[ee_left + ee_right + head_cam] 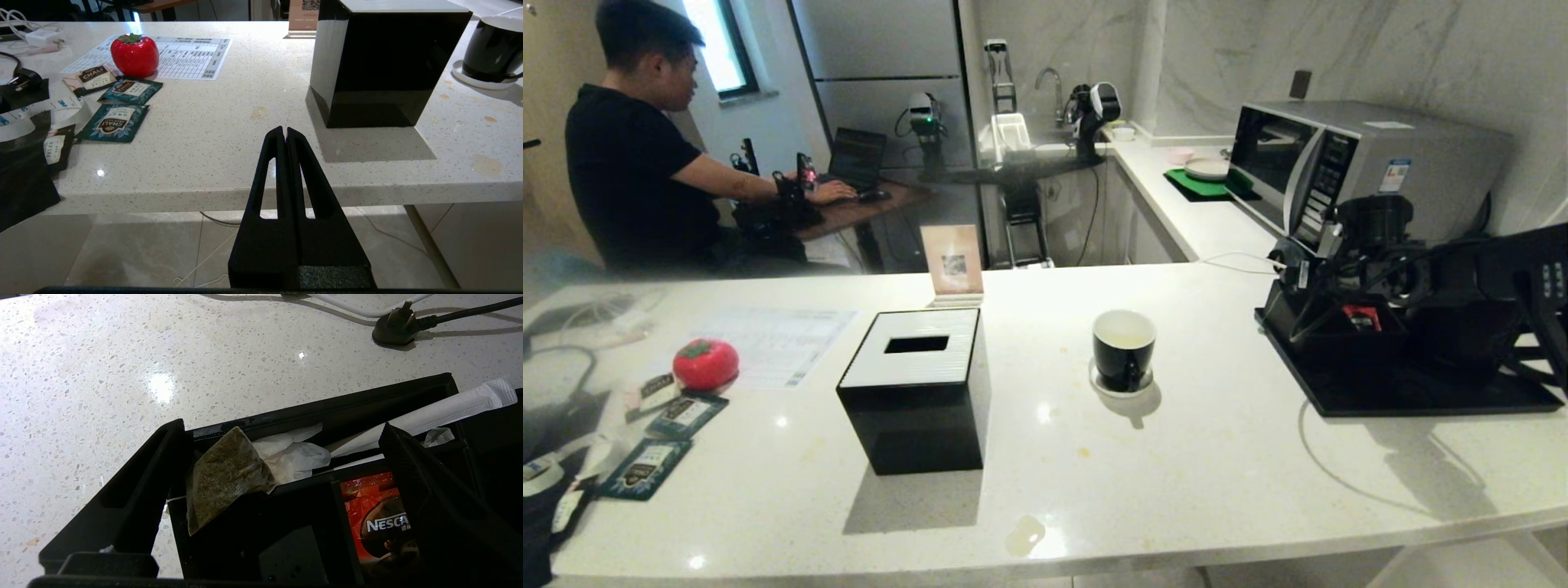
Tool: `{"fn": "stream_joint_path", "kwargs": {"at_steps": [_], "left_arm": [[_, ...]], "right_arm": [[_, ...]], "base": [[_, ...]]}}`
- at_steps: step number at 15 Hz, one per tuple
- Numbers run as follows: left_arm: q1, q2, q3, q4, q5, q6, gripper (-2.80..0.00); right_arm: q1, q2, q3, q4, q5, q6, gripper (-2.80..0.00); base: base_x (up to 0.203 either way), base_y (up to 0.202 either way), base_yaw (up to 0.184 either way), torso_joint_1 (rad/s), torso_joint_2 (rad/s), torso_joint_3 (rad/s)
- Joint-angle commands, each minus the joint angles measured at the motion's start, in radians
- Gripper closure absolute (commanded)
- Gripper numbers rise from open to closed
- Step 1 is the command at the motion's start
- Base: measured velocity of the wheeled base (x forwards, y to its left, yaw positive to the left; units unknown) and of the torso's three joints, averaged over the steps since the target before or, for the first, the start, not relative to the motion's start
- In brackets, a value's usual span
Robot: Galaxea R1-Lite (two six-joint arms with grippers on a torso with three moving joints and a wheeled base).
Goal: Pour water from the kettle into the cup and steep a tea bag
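Black tray (pixel 1421 392) sits at right side of desk (pixel 1217 457), keeps tea things together. Right claw (pixel 282 473) spread wide, holds nothing, hangs over tray with tea bag (pixel 224 473) between its fingers; bag leans on tray wall, easy to pinch. Red sachet (pixel 376 514) just beside, not wanted. Cup (pixel 1124 349) waits on saucer mid desk, well apart from tray. Kettle not seen. Left claw (pixel 286 132) clenched tight, parked low before desk edge.

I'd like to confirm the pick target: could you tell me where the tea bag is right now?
In the right wrist view, the tea bag leans in the black organizer tray, between the right gripper's open fingers, beside white wrappers and a red sachet.
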Motion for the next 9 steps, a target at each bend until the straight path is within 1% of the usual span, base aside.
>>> {"fn": "stream_joint_path", "kwargs": {"at_steps": [1,8,9], "left_arm": [[0.000,0.002,0.000,0.000,0.000,-0.001,0.00],[0.000,0.002,0.000,0.000,0.000,-0.001,0.00],[0.000,0.002,0.000,0.000,0.000,-0.001,0.00]], "right_arm": [[0.000,0.004,-0.001,-0.002,-0.001,0.000,-2.80],[0.000,0.006,0.004,0.001,-0.001,-0.002,-2.80],[0.000,0.006,0.003,0.001,-0.001,-0.002,0.00]], "base": [[0.000,0.000,0.000,0.000,0.00,0.000],[0.000,0.000,0.000,0.000,0.00,0.000],[0.000,0.000,0.000,0.000,0.00,0.000]]}}
